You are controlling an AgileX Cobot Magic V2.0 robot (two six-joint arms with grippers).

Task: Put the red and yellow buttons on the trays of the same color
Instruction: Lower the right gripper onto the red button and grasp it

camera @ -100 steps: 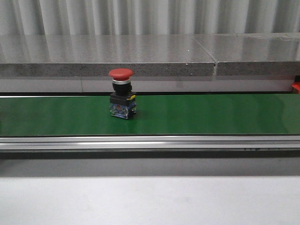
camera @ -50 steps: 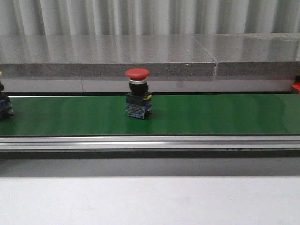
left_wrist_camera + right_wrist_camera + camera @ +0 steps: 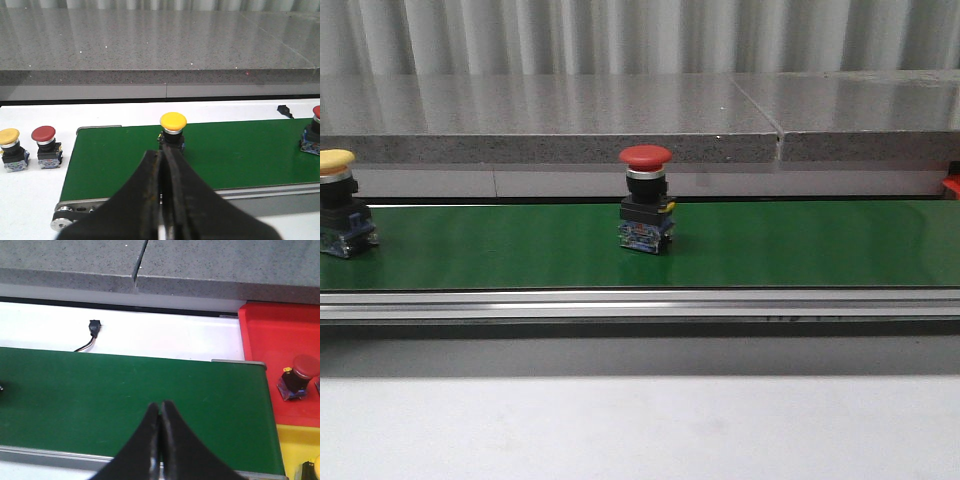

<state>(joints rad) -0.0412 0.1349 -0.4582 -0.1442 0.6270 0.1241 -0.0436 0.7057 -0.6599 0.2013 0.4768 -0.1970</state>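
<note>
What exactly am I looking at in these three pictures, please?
This is a two-armed robot facing a green belt, meant to sort push buttons by colour. The front view looks forward over the belt: a red button stands near the middle and a yellow button at the left edge. The other two pictures come from cameras on the wrists. The dark wedge low in each is a hand: the left hand and right hand, both shut and holding nothing. The left view also shows two spare buttons beside the belt. The right view shows the red tray, at least two buttons already in it, and a yellow tray.
</note>
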